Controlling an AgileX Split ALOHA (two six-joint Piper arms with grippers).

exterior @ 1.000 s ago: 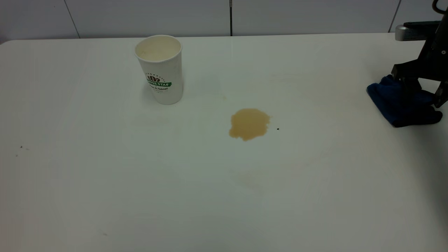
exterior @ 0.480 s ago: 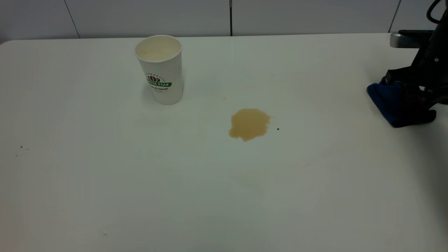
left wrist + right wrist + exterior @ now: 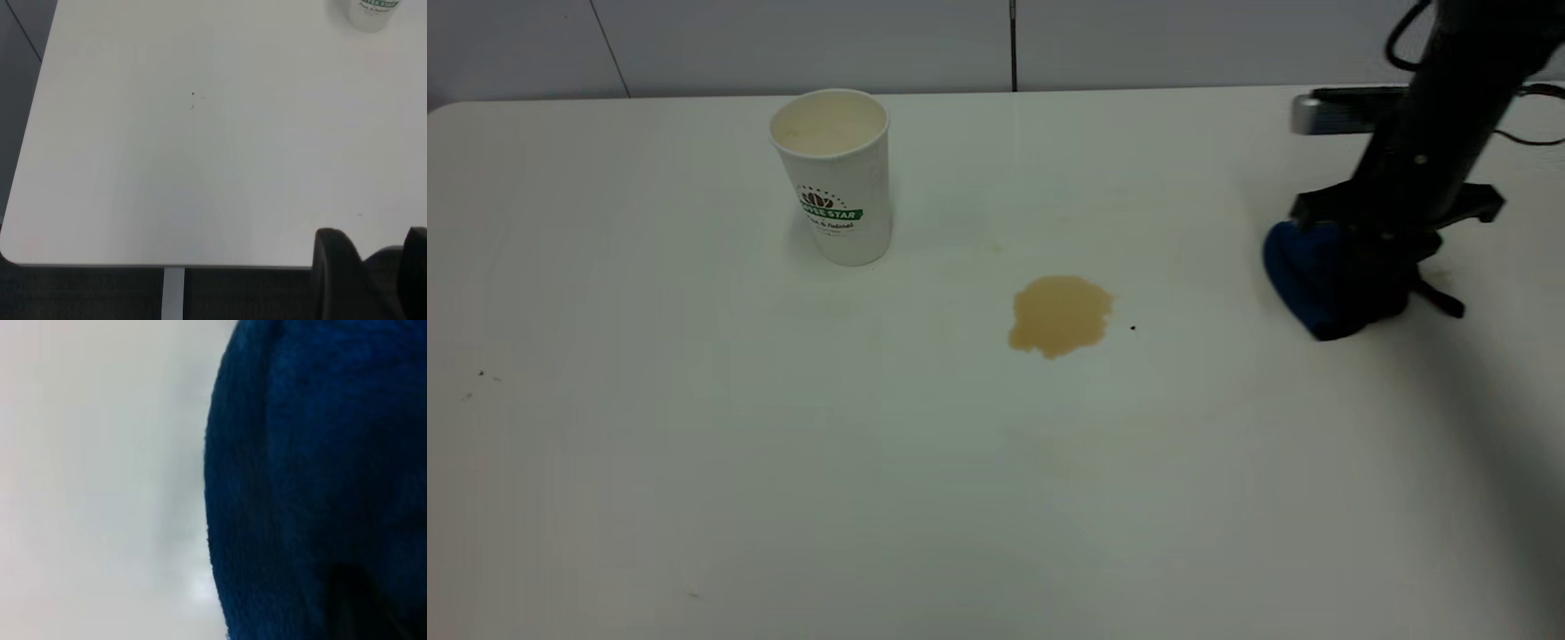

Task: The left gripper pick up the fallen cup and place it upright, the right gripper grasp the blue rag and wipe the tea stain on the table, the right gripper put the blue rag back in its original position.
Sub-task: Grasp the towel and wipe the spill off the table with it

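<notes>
The white cup [image 3: 832, 178] with the green band stands upright at the back left of the table [image 3: 694, 462]; its base shows in the left wrist view [image 3: 369, 13]. The light-brown tea stain [image 3: 1060, 315] lies near the table's middle. To its right, my right gripper [image 3: 1362, 283] is shut on the bunched blue rag [image 3: 1303, 271], which fills most of the right wrist view [image 3: 320, 480] and hides the fingers there. My left gripper [image 3: 380, 277] hangs open over the table's near left edge, well away from the cup, and is out of the exterior view.
A tiny black speck [image 3: 1133, 327] sits just right of the stain. More small specks [image 3: 480, 374] dot the table's left side. A grey panelled wall [image 3: 996, 40] runs behind the table. The table's rounded corner [image 3: 10, 250] shows in the left wrist view.
My right gripper closed on the blue rag at the far right and carried it left toward the stain. The cup and stain have not moved.
</notes>
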